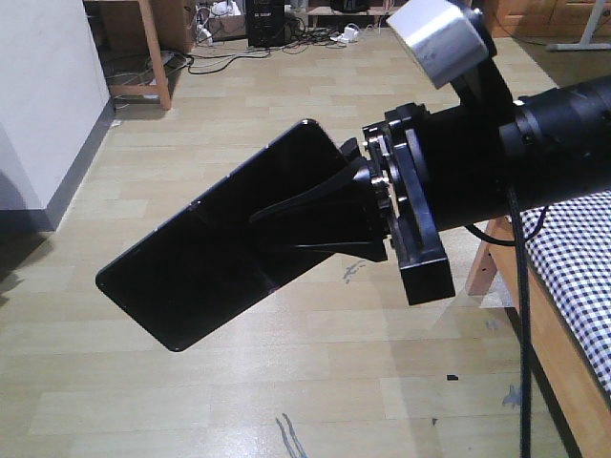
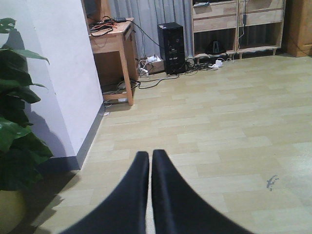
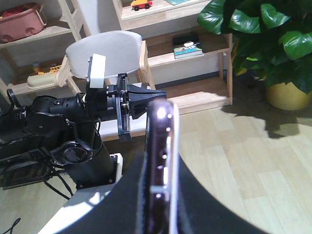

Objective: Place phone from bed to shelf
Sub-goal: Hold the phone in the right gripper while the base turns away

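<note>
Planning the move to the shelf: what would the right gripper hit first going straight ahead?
Probably the left gripper, just beyond the phone held in the right gripper; depth is unclear.

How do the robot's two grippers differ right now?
The right gripper is clamped on the black phone; the left gripper holds nothing. The phone's thickness parts the right gripper's fingers, while the left gripper's fingers sit nearly touching. Both have black, tapered fingers.
</note>
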You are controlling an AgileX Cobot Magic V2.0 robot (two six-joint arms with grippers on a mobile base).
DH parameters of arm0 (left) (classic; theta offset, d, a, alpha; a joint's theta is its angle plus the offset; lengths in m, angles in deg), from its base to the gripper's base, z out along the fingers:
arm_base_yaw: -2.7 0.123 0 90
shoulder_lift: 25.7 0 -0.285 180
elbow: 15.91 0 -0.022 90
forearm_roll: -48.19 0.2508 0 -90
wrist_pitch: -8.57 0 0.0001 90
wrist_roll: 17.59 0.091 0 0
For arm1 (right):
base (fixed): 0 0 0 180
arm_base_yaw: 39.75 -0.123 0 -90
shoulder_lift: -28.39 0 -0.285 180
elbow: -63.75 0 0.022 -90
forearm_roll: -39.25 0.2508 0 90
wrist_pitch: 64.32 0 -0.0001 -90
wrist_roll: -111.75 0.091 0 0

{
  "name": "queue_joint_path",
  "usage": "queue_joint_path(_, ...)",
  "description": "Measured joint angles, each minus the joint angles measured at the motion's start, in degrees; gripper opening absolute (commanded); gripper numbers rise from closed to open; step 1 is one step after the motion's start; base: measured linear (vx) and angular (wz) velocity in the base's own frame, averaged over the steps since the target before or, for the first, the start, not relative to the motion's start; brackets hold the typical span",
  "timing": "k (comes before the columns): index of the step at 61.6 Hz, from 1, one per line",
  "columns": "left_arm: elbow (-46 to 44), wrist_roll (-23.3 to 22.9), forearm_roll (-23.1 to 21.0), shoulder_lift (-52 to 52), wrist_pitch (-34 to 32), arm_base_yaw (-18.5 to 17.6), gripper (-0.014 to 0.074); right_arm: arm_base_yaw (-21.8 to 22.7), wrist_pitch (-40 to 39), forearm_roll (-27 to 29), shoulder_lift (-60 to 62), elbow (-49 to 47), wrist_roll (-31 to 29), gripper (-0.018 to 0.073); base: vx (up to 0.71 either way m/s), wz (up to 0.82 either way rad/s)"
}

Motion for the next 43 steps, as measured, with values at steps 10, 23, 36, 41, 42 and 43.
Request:
queue_joint_path(10,0.00,0.00,0.00,0.00,0.00,0.00,0.0001,0.00,0.05,0.00,0.00,0.00,0.00,-0.0002,0.09,-0.02)
queue_joint_path(23,0.00,0.00,0.00,0.00,0.00,0.00,0.0001,0.00,0.05,0.00,0.00,0.00,0.00,-0.0002,0.12,0.06)
queue_joint_path(36,0.00,0.00,0.00,0.00,0.00,0.00,0.0001,0.00,0.05,0.00,0.00,0.00,0.00,-0.0002,0.17,0.08)
queue_joint_path(41,0.00,0.00,0.00,0.00,0.00,0.00,0.0001,0.00,0.05,0.00,0.00,0.00,0.00,-0.0002,0.21,0.03)
queue_joint_path(42,0.00,0.00,0.00,0.00,0.00,0.00,0.0001,0.00,0.05,0.00,0.00,0.00,0.00,-0.0002,0.22,0.01)
queue_joint_path(43,0.00,0.00,0.00,0.00,0.00,0.00,0.0001,0.00,0.05,0.00,0.00,0.00,0.00,-0.0002,0.23,0.01)
